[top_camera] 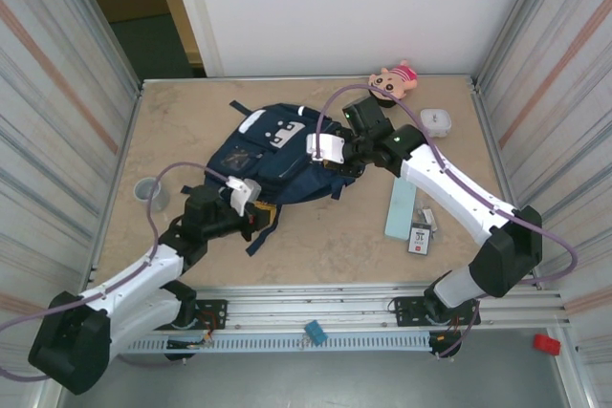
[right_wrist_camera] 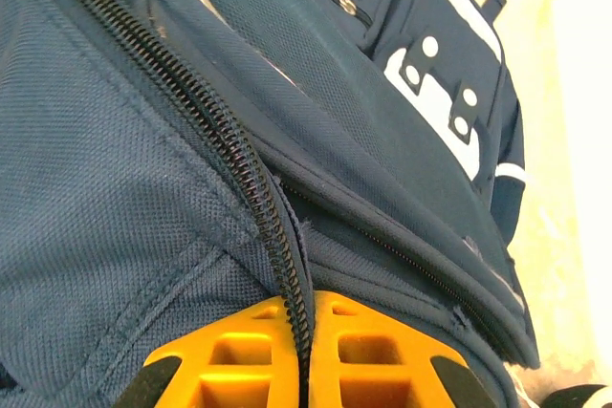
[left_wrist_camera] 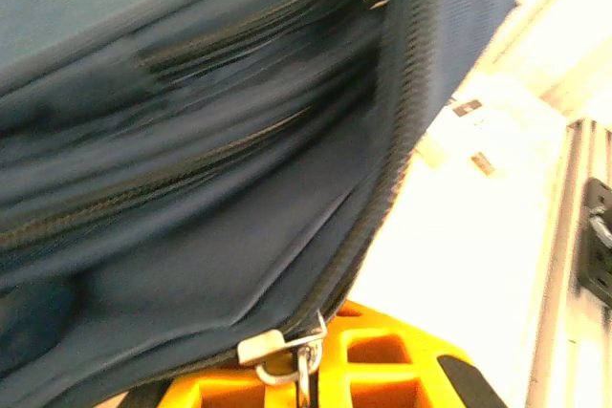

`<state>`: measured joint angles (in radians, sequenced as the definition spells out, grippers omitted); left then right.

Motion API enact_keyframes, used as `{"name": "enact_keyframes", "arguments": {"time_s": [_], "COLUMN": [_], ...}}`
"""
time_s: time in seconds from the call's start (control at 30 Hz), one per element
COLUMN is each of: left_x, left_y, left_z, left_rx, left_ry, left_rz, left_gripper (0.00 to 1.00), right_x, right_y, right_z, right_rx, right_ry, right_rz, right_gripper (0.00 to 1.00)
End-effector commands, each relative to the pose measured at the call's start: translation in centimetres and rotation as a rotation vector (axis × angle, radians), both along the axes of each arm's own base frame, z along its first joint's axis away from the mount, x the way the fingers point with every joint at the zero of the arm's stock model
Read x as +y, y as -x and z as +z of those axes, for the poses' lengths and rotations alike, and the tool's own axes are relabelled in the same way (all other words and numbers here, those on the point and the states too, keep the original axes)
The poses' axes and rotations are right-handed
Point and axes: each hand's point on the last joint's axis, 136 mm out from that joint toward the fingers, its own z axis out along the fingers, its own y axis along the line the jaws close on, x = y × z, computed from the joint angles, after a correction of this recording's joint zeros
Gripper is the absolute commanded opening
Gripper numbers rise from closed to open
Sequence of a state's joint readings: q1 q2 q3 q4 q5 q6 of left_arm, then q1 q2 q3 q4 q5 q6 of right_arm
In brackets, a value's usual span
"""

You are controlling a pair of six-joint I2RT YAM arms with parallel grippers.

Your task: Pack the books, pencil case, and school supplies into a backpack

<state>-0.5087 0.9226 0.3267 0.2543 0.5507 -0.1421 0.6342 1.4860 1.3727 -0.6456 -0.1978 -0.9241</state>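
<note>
Right wrist: backpack (right_wrist_camera: 115, 198) zipper (right_wrist_camera: 225, 140) pinched between right jaws; left jaws likewise.

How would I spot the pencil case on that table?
Find the big navy backpack, then look right. The pencil case is the long, slim, pale teal bar there; the pack beside it is small, white and black-printed.

White left arm (top_camera: 129, 284), white right arm (top_camera: 454, 188), black joints (top_camera: 507, 260), lilac cables (top_camera: 156, 207), orange fingers (right_wrist_camera: 239, 351)
</note>
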Motion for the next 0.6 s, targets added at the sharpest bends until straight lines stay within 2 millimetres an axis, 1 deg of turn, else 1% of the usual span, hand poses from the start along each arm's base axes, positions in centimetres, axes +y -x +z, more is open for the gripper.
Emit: {"name": "enact_keyframes", "arguments": {"time_s": [0.0,0.13,0.23,0.27,0.33,0.47,0.53,0.57], "left_x": [-3.0,-4.2,-4.1,-4.1,-4.0,-3.4,-2.7,-1.9], "left_y": [1.5,1.0,0.6,0.5,0.4,-0.2,-0.9,-1.6], "left_z": [4.9,5.1,4.9,5.1,5.3,5.5,5.1,4.5], "left_rx": [-0.124,-0.099,-0.099,-0.106,-0.106,-0.092,-0.078,-0.062], "left_ry": [0.073,0.044,0.026,0.028,0.031,0.000,-0.041,-0.078], "left_rz": [-0.158,-0.168,-0.150,-0.147,-0.136,-0.085,-0.022,0.036], "left_gripper": [0.00,0.02,0.06,0.08,0.10,0.09,0.05,0.03], "right_x": [2.2,2.6,2.0,1.7,1.4,1.8,2.0,1.9], "right_y": [-1.1,-0.5,-0.6,-0.5,-0.5,0.2,0.8,1.0], "right_z": [2.4,1.8,2.1,2.4,2.6,2.1,1.2,0.7], "right_rx": [-0.062,-0.036,-0.026,-0.021,-0.020,-0.030,-0.022,-0.014], "right_ry": [-0.130,-0.151,-0.170,-0.183,-0.185,-0.153,-0.132,-0.126], "right_rz": [-0.030,-0.018,-0.021,-0.018,-0.018,-0.006,-0.014,-0.034], "right_gripper": [0.00,0.00,0.00,0.00,0.00,0.00,0.00,0.00]}}
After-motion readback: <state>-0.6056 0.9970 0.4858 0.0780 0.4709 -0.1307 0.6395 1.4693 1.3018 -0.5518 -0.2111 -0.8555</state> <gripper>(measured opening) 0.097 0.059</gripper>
